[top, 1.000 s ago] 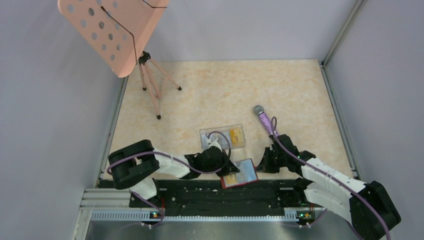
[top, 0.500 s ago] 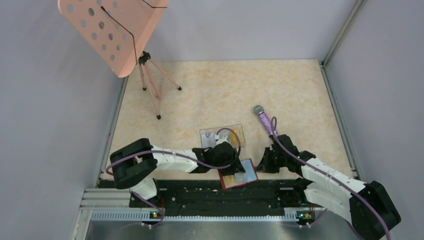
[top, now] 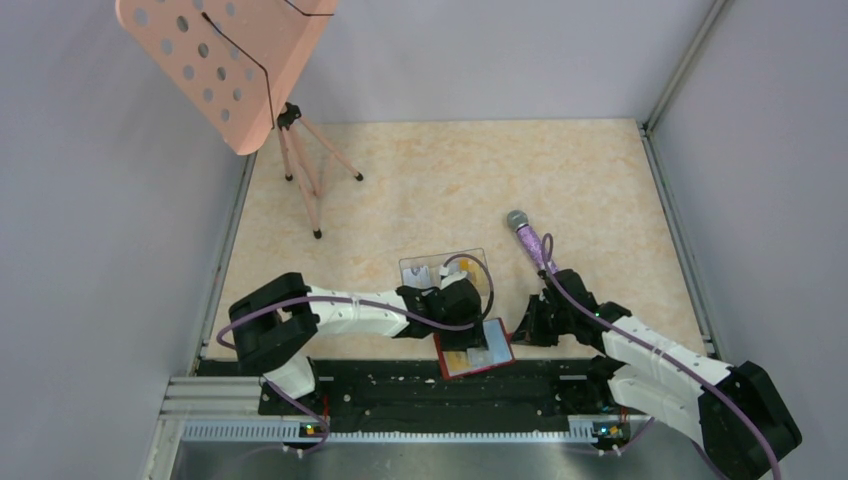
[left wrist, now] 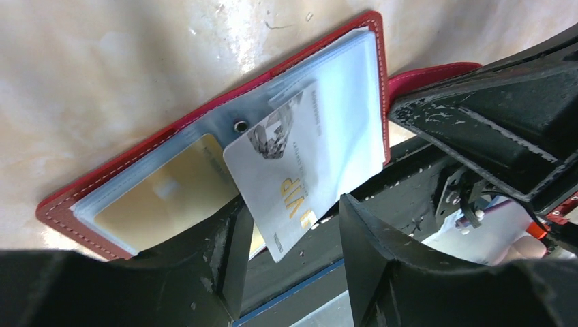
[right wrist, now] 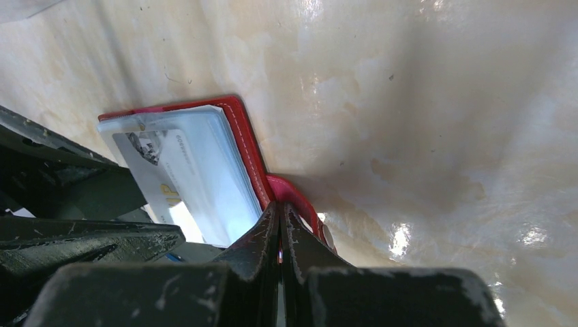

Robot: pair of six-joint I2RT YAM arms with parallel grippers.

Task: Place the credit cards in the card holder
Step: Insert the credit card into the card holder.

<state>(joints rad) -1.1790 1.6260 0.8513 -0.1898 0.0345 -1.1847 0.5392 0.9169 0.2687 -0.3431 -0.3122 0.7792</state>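
Note:
The red card holder (top: 476,350) lies open at the table's near edge, its clear sleeves facing up. A white credit card (left wrist: 300,170) printed "VIP" sticks halfway out of a sleeve, tilted. A gold card (left wrist: 163,197) sits inside the neighbouring sleeve. My left gripper (left wrist: 292,228) is open, its fingers on either side of the white card's lower corner without touching it. My right gripper (right wrist: 281,208) is shut on the holder's red strap (right wrist: 303,201) at the holder's right edge (right wrist: 242,136). In the top view the left gripper (top: 468,322) hovers over the holder and the right gripper (top: 524,326) is beside it.
A clear plastic box (top: 445,268) stands just behind the left wrist, partly hidden by it. A purple microphone (top: 526,236) lies behind the right arm. A pink music stand (top: 300,170) occupies the far left. The black rail (top: 400,388) runs along the table's near edge.
My left gripper has turned above the card holder and opened, letting go of the white card, which now rests partly in a sleeve. The right arm has not moved.

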